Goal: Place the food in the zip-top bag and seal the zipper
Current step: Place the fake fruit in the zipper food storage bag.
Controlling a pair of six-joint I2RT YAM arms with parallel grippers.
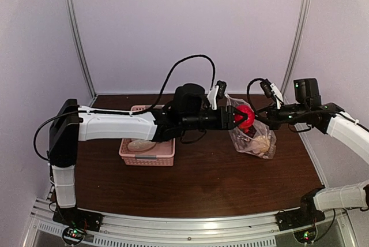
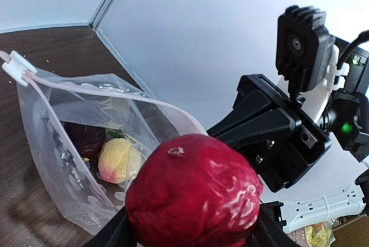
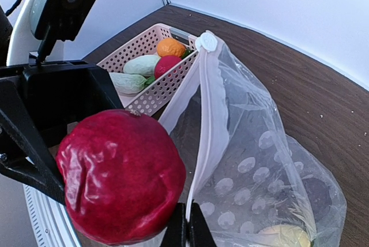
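One red fruit sits between the left fingers, which are partly open and grip it on both sides. The fruit hangs up in the air, right at the open mouth of the bag. The bag stands on the bench, to the right of the pink basket. The right fingers are shut tight on the zipper, pinching the bag's top edge and holding it up. A white slider sits at the far end of the zipper. Inside the bag lie a dark red piece and a yellow piece. In the basket lie an orange piece, a red piece and two whitish-green pieces.
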